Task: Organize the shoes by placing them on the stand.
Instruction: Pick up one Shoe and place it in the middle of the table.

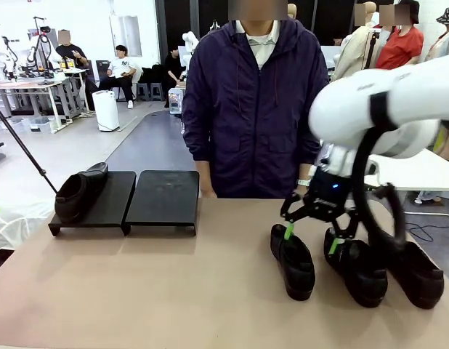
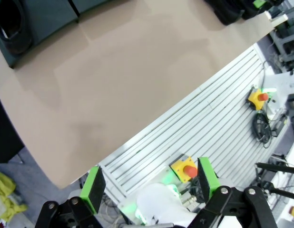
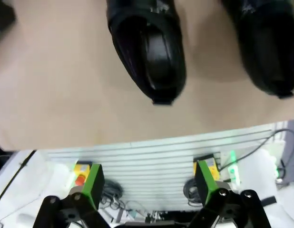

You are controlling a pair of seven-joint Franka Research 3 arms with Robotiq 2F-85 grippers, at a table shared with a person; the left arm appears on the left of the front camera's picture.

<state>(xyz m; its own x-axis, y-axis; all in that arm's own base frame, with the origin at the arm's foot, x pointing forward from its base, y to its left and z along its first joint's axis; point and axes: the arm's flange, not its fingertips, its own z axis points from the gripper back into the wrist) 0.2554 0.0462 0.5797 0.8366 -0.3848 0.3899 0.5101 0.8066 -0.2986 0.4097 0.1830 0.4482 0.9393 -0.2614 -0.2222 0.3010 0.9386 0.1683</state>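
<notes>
Reaching for the loose shoes is a right-arm job. Your right gripper [image 1: 309, 236] hangs just above them on the right side of the table [image 1: 174, 291], jaws spread wide, nothing btw the pads. Three lie side by side there: leftmost loose shoe [image 1: 292, 263], middle shoe [image 1: 355, 270], outer shoe [image 1: 419, 276]. In front view one green pad sits over the far end of the leftmost and the other over the far end of the middle one, so the jaws straddle the gap btw the two rather than either shoe. Right wrist cam: a shoe, likely the leftmost, lies ahead of the fingertips, opening up, long axis running away from the jaws, approx square to the line btw the pads. Heel end looks to face the near edge. A sideways shift onto one shoe, then down, should let the pads close across its width.

Left gripper [image 2: 150, 186] is also wide open and empty, over the near rail [image 2: 194, 123], well apart from the loose three. Racked shoe [image 1: 78, 195] sits on the left panel of the stand [image 1: 163, 198]; right panel bare. Stand is far left, so the carry crosses the table in front of the person [image 1: 253, 109]. Est. 1 of 4 done.
</notes>
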